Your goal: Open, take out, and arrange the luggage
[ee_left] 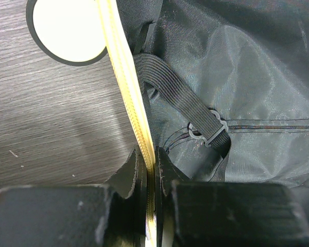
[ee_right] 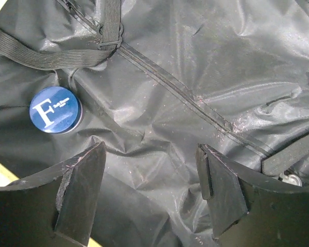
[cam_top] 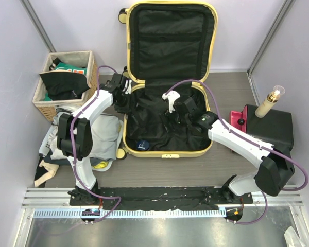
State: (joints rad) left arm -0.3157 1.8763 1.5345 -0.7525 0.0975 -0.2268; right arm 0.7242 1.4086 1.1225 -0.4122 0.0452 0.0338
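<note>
The luggage, a pale-yellow hard-shell suitcase, lies open at the table's middle with its lid propped upright at the back. Black fabric lining fills the lower half. My left gripper is shut on the suitcase's yellow zipper rim at the left side, one finger outside and one inside. My right gripper hovers open just over the crumpled lining, with nothing between its fingers. A round blue tin marked "F" rests in the lining near the front left corner.
A wicker basket holding clothes stands at the back left, with more clothes piled beside the suitcase. A black hard case with a red edge carries a bottle at the right. An elastic strap with a buckle crosses the lining.
</note>
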